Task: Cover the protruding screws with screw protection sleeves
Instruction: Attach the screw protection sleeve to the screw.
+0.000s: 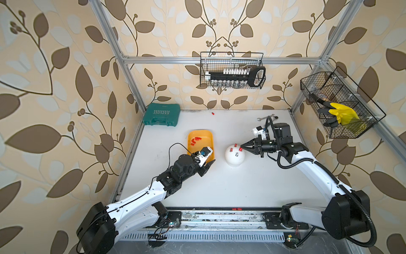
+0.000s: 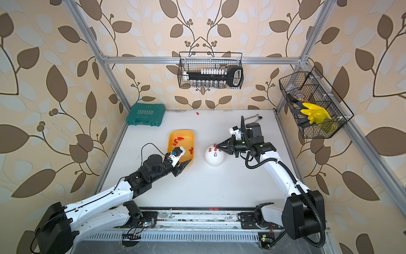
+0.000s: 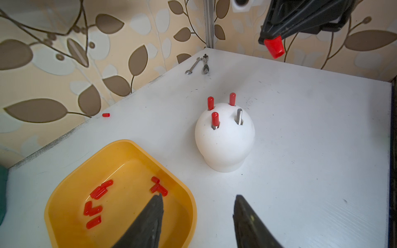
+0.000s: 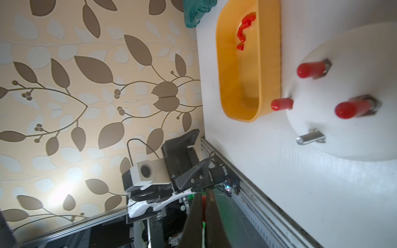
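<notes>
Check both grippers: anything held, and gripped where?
Right gripper pinches a red sleeve by one end, the rest sticking out past the tips. Left gripper is open and empty.

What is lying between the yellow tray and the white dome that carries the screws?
Nothing lies there. Only bare white table separates the yellow tray from the white dome, as the left wrist view shows.

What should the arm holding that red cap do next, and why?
Probably line up the right gripper, shut on a red sleeve, over the one bare screw on the white dome; the other three already wear sleeves.
</notes>
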Robot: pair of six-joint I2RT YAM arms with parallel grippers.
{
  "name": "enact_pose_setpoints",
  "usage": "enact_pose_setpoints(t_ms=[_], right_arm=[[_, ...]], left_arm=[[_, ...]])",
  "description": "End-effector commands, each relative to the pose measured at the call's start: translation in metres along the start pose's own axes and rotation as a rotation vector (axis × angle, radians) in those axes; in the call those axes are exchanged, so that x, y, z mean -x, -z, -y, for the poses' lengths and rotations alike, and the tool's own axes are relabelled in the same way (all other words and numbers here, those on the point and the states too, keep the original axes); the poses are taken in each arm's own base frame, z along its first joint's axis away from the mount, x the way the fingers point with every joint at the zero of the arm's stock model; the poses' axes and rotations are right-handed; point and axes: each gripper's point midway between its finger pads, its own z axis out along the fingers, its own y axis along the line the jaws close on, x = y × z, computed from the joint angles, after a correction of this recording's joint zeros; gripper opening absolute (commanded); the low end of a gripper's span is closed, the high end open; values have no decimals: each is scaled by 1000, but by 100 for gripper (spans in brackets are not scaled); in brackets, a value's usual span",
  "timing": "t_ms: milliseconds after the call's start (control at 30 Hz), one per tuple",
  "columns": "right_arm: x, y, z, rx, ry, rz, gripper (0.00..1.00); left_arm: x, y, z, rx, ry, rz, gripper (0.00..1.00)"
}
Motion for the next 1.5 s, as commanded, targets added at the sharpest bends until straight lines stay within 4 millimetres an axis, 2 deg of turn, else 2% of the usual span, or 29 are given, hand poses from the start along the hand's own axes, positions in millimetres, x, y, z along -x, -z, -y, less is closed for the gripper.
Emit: enact_pose_setpoints(t_ms=[0,233,333,633,867,1067,1300,1467], right_arm=[[11,6,21,-113,165,120,0],[21,10,37,-216,317,231,0],[20,1,43,-218,326,200,0],[14,-27,57,-248,375,140,0],[18,-29,66,-276,401,164,0],[20,-30,62,-252,397,172,0],[16,-38,72,-258,387,146,0],[12,-42,70,-256,398,127,0]], left_arm=[[1,3,-1,19,-10,36,55],[-8,2,6,-19,4,28,66],[-4,2,9,-34,25,40,71],[-1,-1,12,-57,50,40,72],[2,-1,12,-59,52,38,72],[2,-3,14,-71,57,34,73],[1,-5,14,-77,61,28,73],[2,-5,14,-75,59,29,73]])
